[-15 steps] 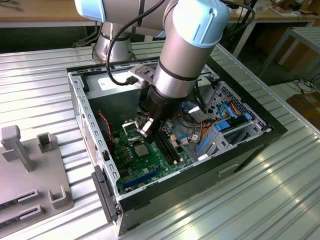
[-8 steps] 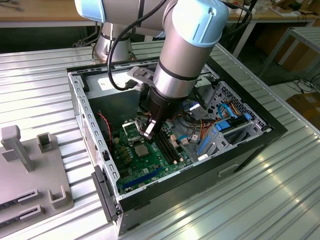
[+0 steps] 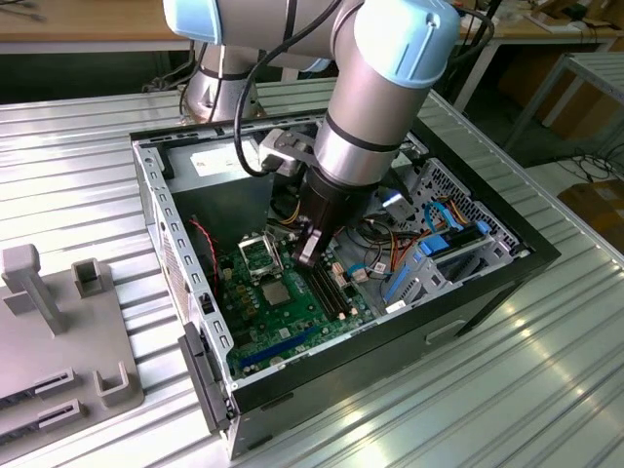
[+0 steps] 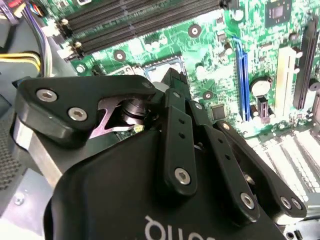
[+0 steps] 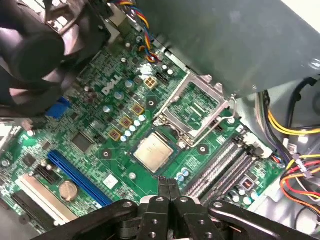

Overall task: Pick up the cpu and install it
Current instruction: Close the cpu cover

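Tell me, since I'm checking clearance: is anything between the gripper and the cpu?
Nothing visible. In the first wrist view the gripper, fingertips together, hovers beside the cpu, which already lies in its socket on the green motherboard.

light: bright, even | glare: ribbed table [image 3: 546, 390] | blur: near tool [image 5: 168, 192]

This is a robotics lab or electronics workshop. An opened desktop computer case [image 3: 341, 283] lies on a ribbed metal worktop [image 3: 78, 175], its green motherboard [image 3: 292, 302] exposed beneath an industrial robot arm [image 3: 380, 88]. Grey plastic fixtures [image 3: 58, 322] stand at the exterior view's left. Behind are wooden benches [image 3: 78, 24], trailing cables and cardboard boxes [image 3: 600, 205] on the floor.
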Action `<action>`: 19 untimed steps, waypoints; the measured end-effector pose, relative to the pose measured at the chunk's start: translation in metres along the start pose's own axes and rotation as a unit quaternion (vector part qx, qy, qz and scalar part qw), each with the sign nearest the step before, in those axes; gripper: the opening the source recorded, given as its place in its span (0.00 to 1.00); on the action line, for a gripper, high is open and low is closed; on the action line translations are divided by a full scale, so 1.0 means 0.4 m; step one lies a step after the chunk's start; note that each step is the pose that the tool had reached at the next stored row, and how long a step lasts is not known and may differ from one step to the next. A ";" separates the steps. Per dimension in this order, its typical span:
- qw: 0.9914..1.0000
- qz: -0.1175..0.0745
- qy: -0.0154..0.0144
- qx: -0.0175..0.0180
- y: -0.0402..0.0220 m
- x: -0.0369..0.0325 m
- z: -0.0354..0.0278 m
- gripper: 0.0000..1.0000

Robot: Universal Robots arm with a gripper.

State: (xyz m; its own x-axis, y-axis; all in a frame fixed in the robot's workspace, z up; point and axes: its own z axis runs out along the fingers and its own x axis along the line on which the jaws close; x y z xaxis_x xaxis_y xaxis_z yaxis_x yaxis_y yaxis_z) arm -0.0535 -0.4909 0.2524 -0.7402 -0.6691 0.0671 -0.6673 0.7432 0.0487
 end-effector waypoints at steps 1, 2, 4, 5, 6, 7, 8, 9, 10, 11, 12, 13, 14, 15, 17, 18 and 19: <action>1.000 0.000 0.000 0.000 -0.002 -0.007 0.000 0.11; 1.000 -0.001 0.000 0.000 -0.003 -0.010 -0.001 0.11; 1.000 -0.001 0.000 0.000 -0.006 -0.018 -0.001 0.11; 1.000 -0.001 0.001 0.000 -0.006 -0.023 -0.002 0.11; 1.000 -0.002 0.001 0.000 -0.008 -0.029 -0.002 0.11; 1.000 -0.003 0.001 0.000 -0.008 -0.033 -0.002 0.11; 1.000 -0.004 0.001 0.000 -0.007 -0.038 -0.003 0.11; 1.000 -0.005 0.001 0.000 -0.006 -0.042 -0.003 0.11; 1.000 -0.006 0.001 0.001 -0.005 -0.048 -0.003 0.11; 1.000 -0.007 0.001 0.001 -0.004 -0.052 -0.004 0.11; 1.000 -0.008 0.001 0.001 0.000 -0.060 -0.004 0.11; 1.000 -0.010 0.001 0.001 0.005 -0.067 -0.004 0.11; 1.000 -0.012 0.001 0.001 0.007 -0.071 -0.004 0.11; 1.000 -0.013 0.001 0.001 0.010 -0.075 -0.004 0.11; 1.000 -0.017 0.001 0.001 0.015 -0.084 -0.005 0.11; 1.000 -0.021 0.002 0.002 0.015 -0.085 -0.005 0.11; 0.999 -0.034 0.002 0.002 0.015 -0.086 -0.004 0.11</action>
State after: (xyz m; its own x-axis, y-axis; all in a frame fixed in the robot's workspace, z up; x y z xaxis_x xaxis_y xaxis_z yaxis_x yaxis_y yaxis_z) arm -0.0321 -0.4635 0.2520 -0.6934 -0.7173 0.0682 -0.7159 0.6966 0.0483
